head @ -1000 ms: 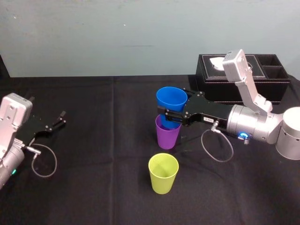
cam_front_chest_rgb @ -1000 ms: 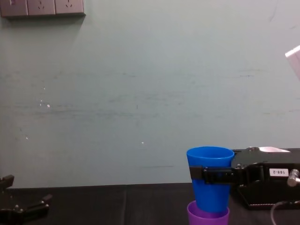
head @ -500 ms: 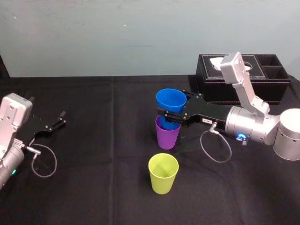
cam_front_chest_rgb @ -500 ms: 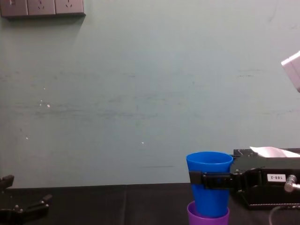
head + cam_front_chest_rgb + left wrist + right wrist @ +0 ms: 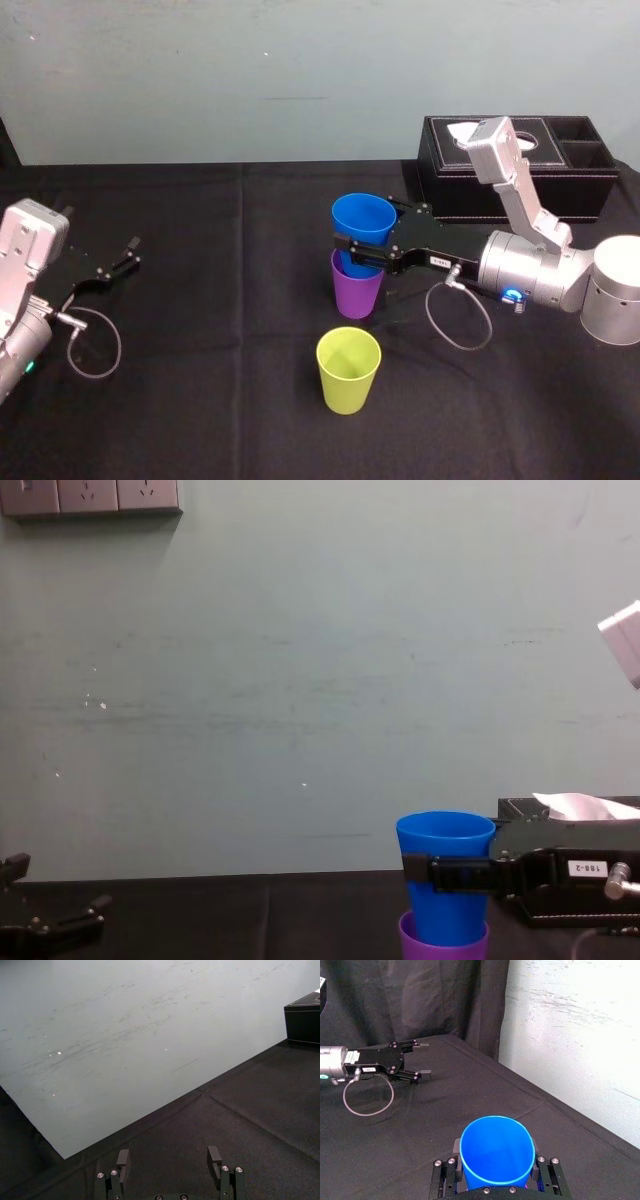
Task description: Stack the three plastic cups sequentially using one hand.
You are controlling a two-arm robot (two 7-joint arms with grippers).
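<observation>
Lower now than a second ago, my right claw (image 5: pixel 352 246) has carried the blue cup (image 5: pixel 362 220) deeper into the purple cup (image 5: pixel 357 293), which stands mid-way across the table (image 5: pixel 200 400). It grips the blue cup around its body from both sides, with the base inside the purple mouth. The yellow-green cup (image 5: pixel 348 370) stands alone at six o'clock from the pair. My left claw (image 5: pixel 128 253) rests well apart at nine o'clock, spread wide.
</observation>
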